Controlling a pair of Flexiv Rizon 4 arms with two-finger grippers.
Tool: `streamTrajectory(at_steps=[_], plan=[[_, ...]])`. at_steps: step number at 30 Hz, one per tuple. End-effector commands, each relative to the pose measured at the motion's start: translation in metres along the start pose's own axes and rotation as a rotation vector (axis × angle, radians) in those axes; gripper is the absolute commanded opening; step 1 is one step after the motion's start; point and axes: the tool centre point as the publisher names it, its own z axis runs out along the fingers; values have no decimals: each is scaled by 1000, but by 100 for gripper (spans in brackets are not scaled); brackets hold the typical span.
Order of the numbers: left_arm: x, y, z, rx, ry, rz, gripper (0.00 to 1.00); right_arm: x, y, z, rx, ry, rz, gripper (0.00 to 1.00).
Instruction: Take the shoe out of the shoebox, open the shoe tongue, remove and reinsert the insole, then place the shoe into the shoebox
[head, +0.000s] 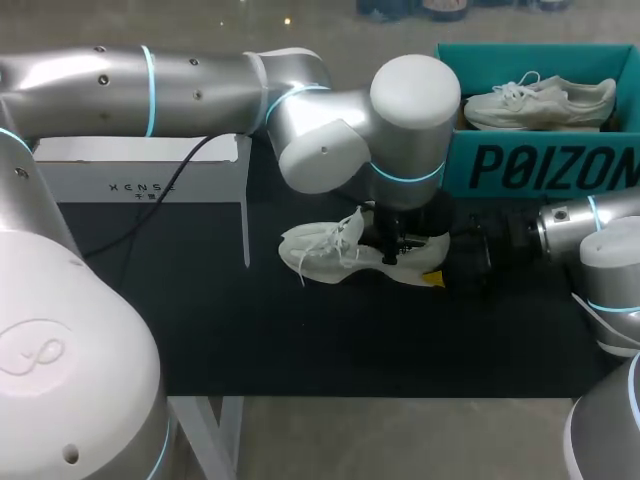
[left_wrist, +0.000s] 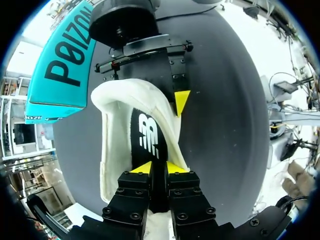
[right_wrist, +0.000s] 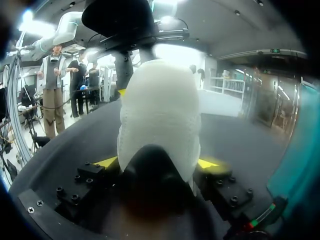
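- Black matte tabletop (head: 200, 330): the work surface carrying every item below.
- White flat cardboard box (head: 150, 180): at the left rear of the tabletop.
- Left gripper (left_wrist: 158, 168): comes down over the shoe's opening. Its fingers are drawn narrow and pinch the near edge of the insole.
- Black insole with a white logo (left_wrist: 150, 137): lies inside the shoe's opening.
- White fabric lace-up shoe (head: 325, 255): on the tabletop at the middle, outside the shoebox, toe to the left, laces loose.
- Right gripper (right_wrist: 157, 162): at the shoe's heel, with its fingers clamped on both sides.
- Teal cardboard shoebox (head: 540, 165): at the right rear, holding a second white shoe (head: 540, 100).
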Motion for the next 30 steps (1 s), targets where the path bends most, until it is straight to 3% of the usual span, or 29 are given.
streamTrajectory(at_steps=[1, 15, 24, 26, 27, 29, 30], plan=[[1, 1, 3, 4, 7, 0, 19, 0, -3, 3, 2, -1, 2, 0], [1, 0, 19, -3, 38, 10, 25, 0, -3, 3, 2, -1, 2, 0], [5, -6, 52, -2, 100, 45, 29, 0, -3, 3, 2, -1, 2, 0], [10, -8, 60, -3, 117, 54, 40, 0, -3, 3, 2, -1, 2, 0], [12, -8, 64, -5, 116, 56, 42, 0, -3, 3, 2, -1, 2, 0], [16, -8, 73, -13, 121, 53, 41, 0, -3, 3, 2, -1, 2, 0], [17, -7, 77, -5, 103, 42, 36, 0, -3, 3, 2, -1, 2, 0]])
